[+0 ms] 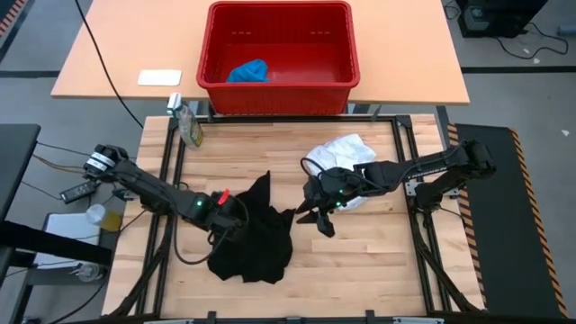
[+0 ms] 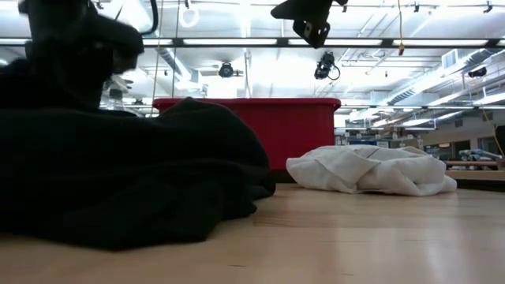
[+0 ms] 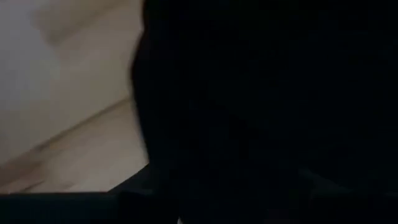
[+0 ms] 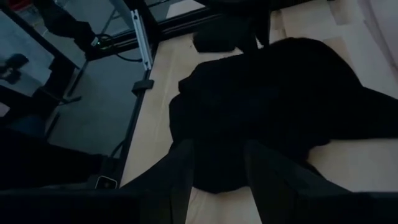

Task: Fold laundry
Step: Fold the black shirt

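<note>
red basket point(image 1: 346, 81) holds blue garment point(image 1: 247, 71); right end effector point(image 4: 219, 163) open, left's grip unclear.

Red basket point(image 1: 279, 85), white card point(image 1: 159, 77)

the black garment point(image 1: 255, 236) sits plain and dark in the lower centre of the frame on the pale, light-wood desk point(image 1: 360, 261), and the white garment point(image 1: 346, 153) lies right of centre, also unpatterned. the bright blue garment point(image 1: 248, 71) shows inside the red basket point(image 1: 278, 90), whose walls are pierced with small slots, at upper centre on a tan-orange desk point(image 1: 126, 54). both arms are dark, the left one carrying a small red mark and a green light near its claw point(image 1: 241, 211).
</note>
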